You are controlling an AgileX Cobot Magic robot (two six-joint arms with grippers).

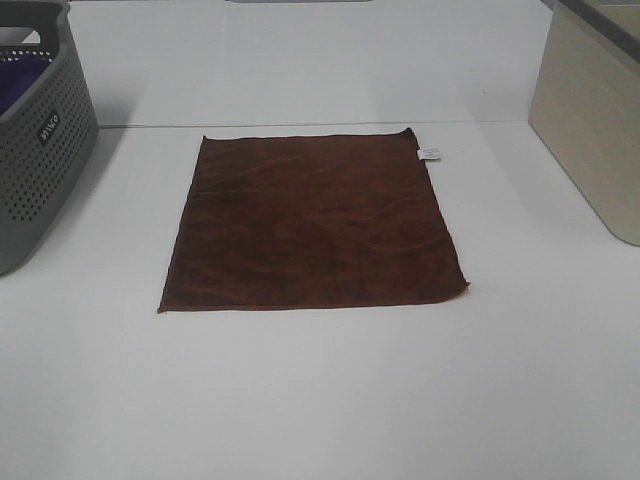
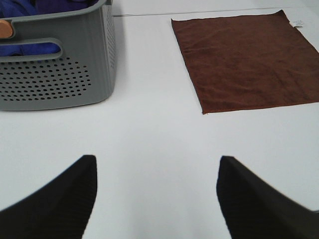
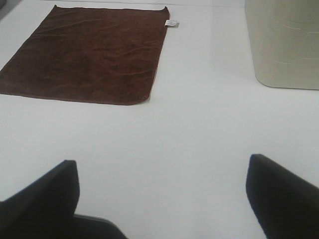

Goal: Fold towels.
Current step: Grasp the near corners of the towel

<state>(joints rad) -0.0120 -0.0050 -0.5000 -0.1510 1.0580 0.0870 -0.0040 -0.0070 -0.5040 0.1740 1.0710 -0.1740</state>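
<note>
Well apart, towel point(image 1: 312, 225), left claw point(image 2: 157, 160), right claw point(image 3: 162, 161)

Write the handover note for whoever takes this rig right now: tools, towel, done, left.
Tools: left tool open and empty; right tool open and empty. Both are over bare table, apart from the towel.
Towel: the dark reddish-brown square microfibre towel lies flat and unfolded on the white table, with its small white tag at the far right corner in the exterior view. The grey perforated plastic basket is on its left, the beige bin on its right.
Done: no fold yet.
Left: grasp the towel and make every fold.
</note>
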